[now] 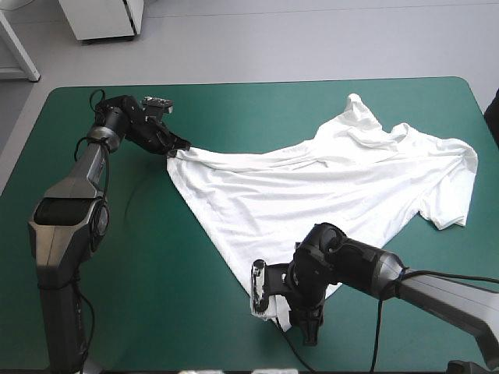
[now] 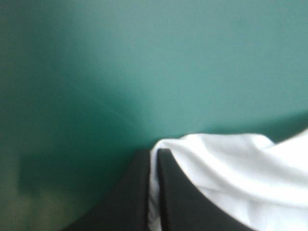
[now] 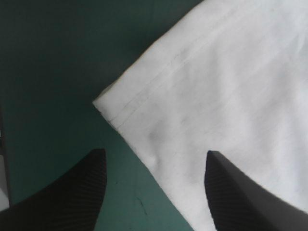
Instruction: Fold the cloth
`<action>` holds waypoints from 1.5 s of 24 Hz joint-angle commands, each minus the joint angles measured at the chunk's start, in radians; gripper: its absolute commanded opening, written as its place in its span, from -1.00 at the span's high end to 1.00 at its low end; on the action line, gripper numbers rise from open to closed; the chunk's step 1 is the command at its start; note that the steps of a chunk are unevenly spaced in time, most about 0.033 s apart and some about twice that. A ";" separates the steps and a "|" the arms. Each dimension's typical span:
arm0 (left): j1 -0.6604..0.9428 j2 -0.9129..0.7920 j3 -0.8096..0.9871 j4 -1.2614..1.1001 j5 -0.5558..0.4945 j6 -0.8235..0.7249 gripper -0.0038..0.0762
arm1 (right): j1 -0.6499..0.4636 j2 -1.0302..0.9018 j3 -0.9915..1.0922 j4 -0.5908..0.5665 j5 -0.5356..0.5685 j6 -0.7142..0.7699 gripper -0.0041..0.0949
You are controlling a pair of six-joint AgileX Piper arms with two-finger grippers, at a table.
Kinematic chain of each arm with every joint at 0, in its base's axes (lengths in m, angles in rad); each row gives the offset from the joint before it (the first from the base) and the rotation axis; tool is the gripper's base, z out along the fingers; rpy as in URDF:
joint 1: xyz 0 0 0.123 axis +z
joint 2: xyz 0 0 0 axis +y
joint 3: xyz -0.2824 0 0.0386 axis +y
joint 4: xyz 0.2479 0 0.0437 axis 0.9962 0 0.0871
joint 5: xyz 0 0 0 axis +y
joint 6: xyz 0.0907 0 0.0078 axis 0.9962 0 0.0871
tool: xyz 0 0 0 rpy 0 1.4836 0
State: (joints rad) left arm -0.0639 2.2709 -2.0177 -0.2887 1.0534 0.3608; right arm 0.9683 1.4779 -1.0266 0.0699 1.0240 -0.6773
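White short-sleeved fabric T-shirt (image 1: 335,187) spread mostly flat on the teal-green tabletop (image 1: 156,296), covering much of the tabletop's right half and tapering past its middle toward the left edge. Rumpled into ridges toward the tabletop's far edge, smoother toward the near edge, with one sleeve lying close to the right edge.

At the tabletop's far left, one corner of the T-shirt stretched to a point and clenched in the left arm's claw of two broad black curved fins (image 1: 173,150). Seen from the left wrist: claw (image 2: 155,151) pressed all but together, a thin strip of white T-shirt (image 2: 240,173) pinched between the fins, folds bunched beside it, bare tabletop (image 2: 144,72) ahead.

Near the middle of the tabletop's near edge, the T-shirt's lowest corner under the right arm's matching black claw (image 1: 298,321). Seen from the right wrist: claw (image 3: 155,153) released, fins standing wide apart, the stitched hem corner of the T-shirt (image 3: 231,96) lying flat between them, one fin over cloth, the other over bare tabletop (image 3: 48,72). Contact between fins and cloth not discernible.
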 commanded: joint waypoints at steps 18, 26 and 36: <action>-0.007 -0.038 -0.011 -0.030 0.008 0.006 0.93 | 0.088 0.143 -0.009 0.009 -0.143 -0.022 0.13; -0.007 -0.103 -0.011 -0.060 0.053 0.006 0.93 | 0.088 0.194 -0.040 -0.050 -0.117 0.114 0.95; -0.009 -0.536 -0.011 -0.060 0.125 -0.005 0.93 | 0.031 0.068 -0.416 -0.260 0.146 0.412 0.95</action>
State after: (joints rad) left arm -0.0657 1.9014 -1.9983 -0.3178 1.1869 0.3686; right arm 1.0286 1.6224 -1.3284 -0.1573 1.1259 -0.3095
